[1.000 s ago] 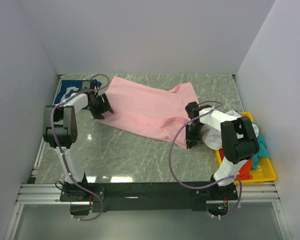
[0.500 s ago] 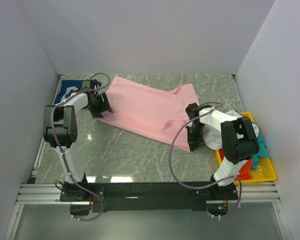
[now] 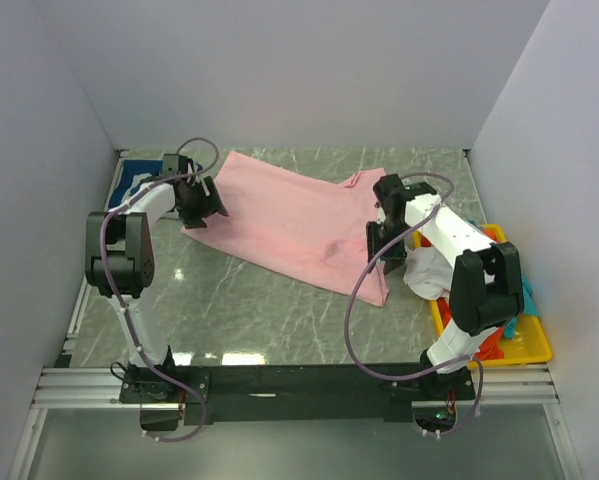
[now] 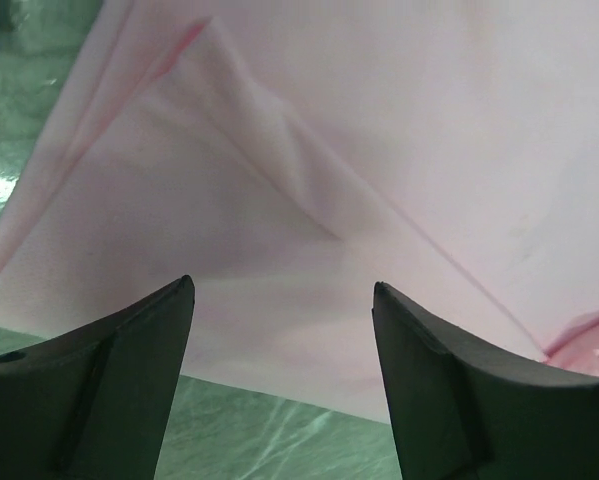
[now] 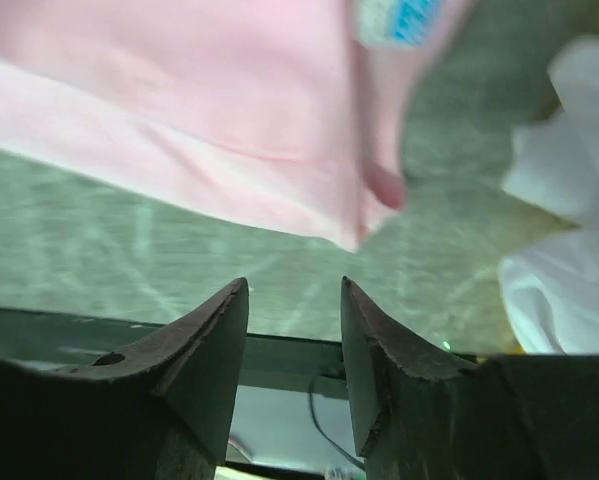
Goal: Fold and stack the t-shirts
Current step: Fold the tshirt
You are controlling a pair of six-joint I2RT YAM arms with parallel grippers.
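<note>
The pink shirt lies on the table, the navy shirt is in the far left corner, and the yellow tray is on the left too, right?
Not quite: the top view shows the yellow tray on the right, at the near edge. The pink shirt does lie on the table, and the navy shirt is in the far left corner.

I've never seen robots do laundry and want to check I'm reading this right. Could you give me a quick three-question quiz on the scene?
1. True or false: the left gripper and the right gripper both stand open and empty.
2. Where does the navy t-shirt lie? A in the right gripper; B at the far left corner of the table; C between the arm bases.
3. Fill in: the left gripper hangs over the ___ t-shirt.
Key: 1 true; 2 B; 3 pink, the pink t-shirt spread across the table.
</note>
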